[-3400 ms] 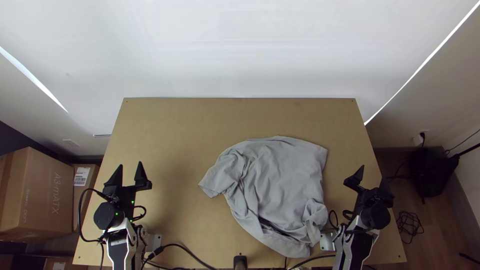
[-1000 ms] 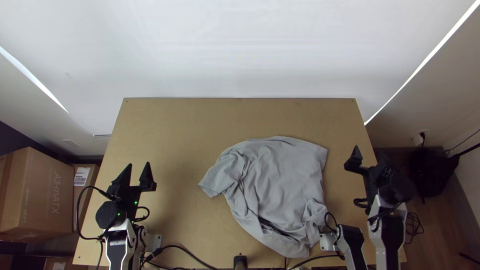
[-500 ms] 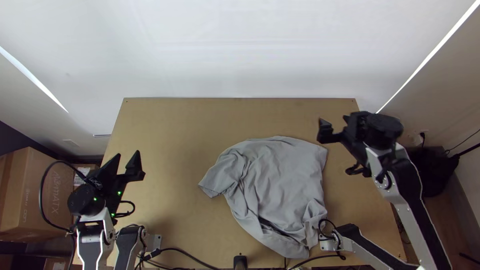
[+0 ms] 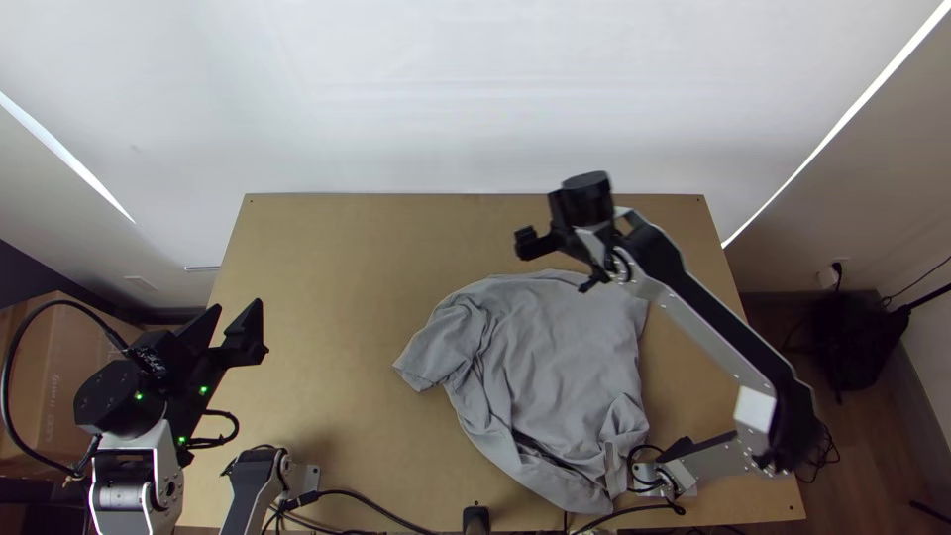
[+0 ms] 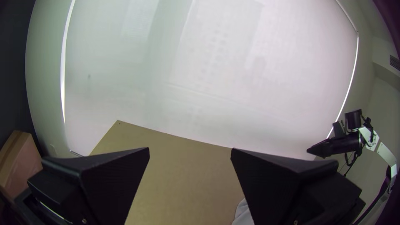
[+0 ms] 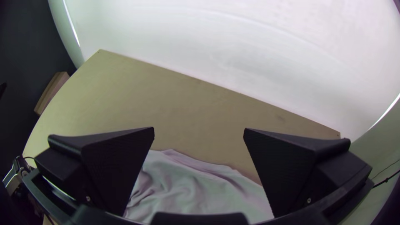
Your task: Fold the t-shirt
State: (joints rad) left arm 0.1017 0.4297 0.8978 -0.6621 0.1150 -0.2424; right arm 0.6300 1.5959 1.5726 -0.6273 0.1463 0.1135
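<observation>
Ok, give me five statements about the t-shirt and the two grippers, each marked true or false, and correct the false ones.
1. The t-shirt lies wrinkled on the table. True.
2. The left gripper has its fingers apart. True.
3. The left gripper is directly over the t-shirt. False: it is off at the table's left side, away from the cloth.
4. The right gripper is open. True.
5. The t-shirt is folded into a neat square. False: it is rumpled, with a sleeve sticking out towards the left.
</observation>
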